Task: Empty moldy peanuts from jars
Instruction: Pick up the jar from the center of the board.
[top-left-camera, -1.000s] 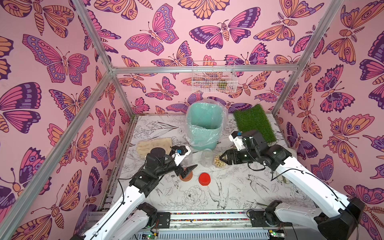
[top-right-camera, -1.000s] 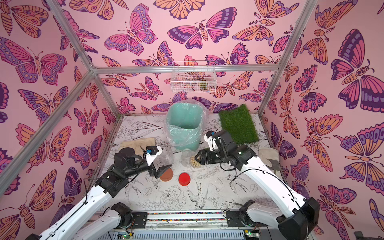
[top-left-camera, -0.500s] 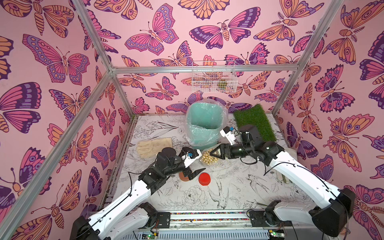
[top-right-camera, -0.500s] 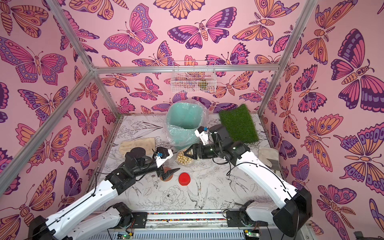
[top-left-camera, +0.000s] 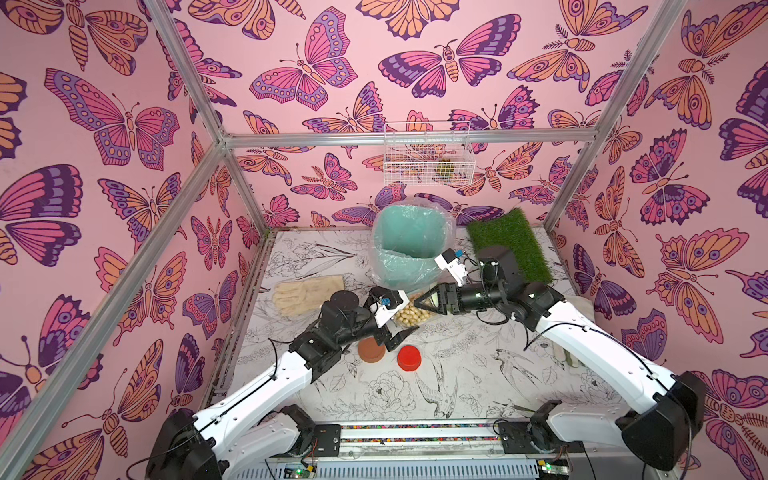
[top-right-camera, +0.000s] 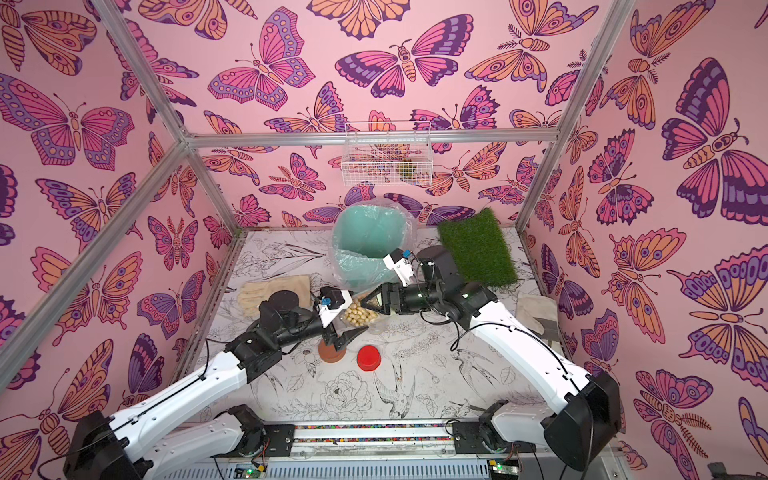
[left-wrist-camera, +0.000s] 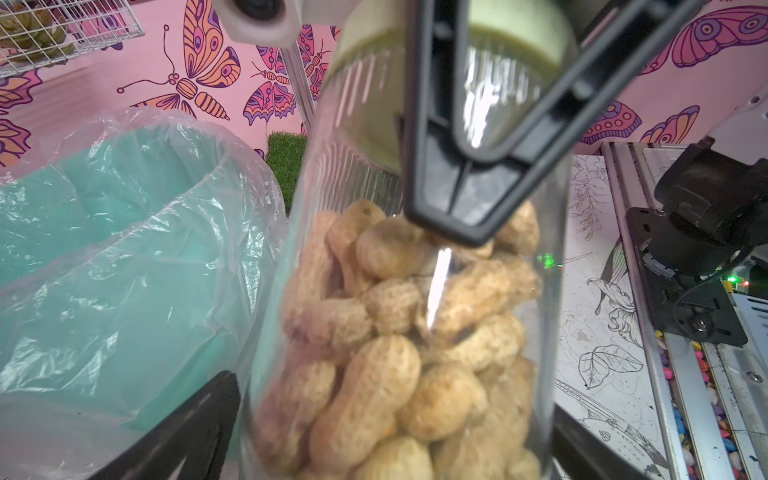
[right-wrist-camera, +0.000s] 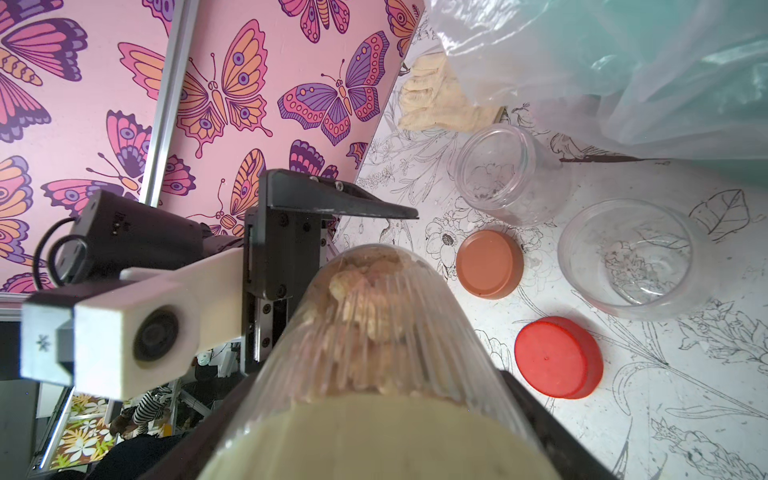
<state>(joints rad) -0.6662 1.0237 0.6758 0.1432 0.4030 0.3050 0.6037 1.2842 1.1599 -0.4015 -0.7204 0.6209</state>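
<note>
My right claw (top-left-camera: 426, 300) grips the full jar (right-wrist-camera: 374, 332) at its pale green lid (right-wrist-camera: 374, 440), sideways above the bench beside the bin (top-left-camera: 407, 232); my left claw (top-right-camera: 356, 318) gapes around its base. It looks like slick, stiff plastic weighted by peanuts (left-wrist-camera: 395, 353), so I'd clamp the body firmly

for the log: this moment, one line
right pincer: holds clear peanut jar | left pincer: open around it | pale green lid: on

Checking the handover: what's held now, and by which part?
Right gripper holds the peanut jar by its pale green lid end; left gripper is open around the jar's base, gripping nothing.
</note>
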